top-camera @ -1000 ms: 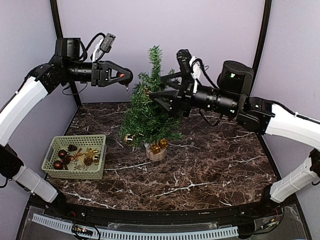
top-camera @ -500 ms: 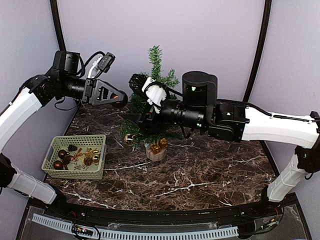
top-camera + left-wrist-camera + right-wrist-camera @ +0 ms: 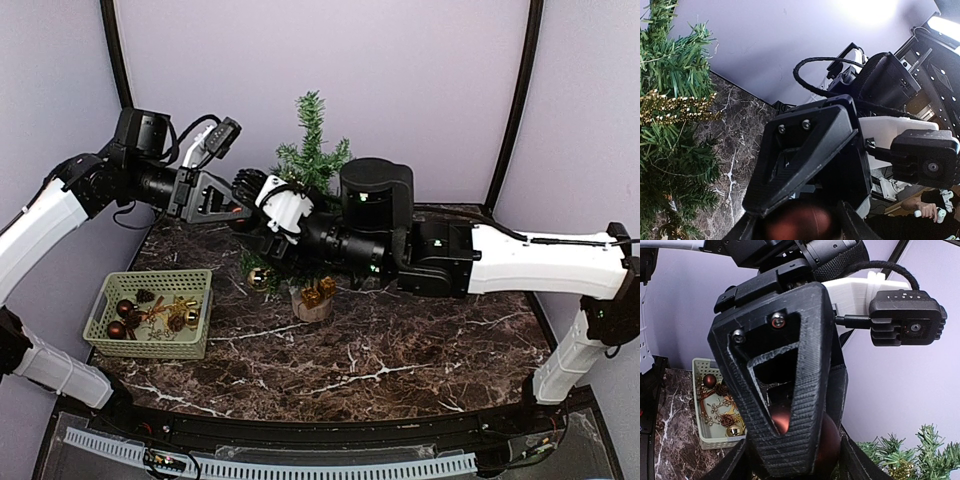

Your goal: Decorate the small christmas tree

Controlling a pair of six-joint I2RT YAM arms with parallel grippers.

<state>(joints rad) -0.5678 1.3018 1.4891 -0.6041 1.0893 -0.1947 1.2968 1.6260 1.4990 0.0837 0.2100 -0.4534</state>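
The bristly dark-green miniature fir [image 3: 312, 150] stands just right of the left gripper [image 3: 238, 210], clamped on a dark-red bauble [image 3: 829, 442]; the right gripper [image 3: 248, 195] may grip or not, unclear.

1. Black-and-white right arm [image 3: 470, 260]: lies across the front of the small christmas tree [image 3: 312, 125], barring its middle branches.
2. Left gripper [image 3: 238, 207], clamped on a dark red ball ornament [image 3: 829, 442]: fills the gap left of the tree.
3. Pale green plastic basket [image 3: 150, 347]: takes the front-left corner.
4. Dark veined marble table [image 3: 420, 340]: open at front and right.
5. Tree tip: reachable from above.
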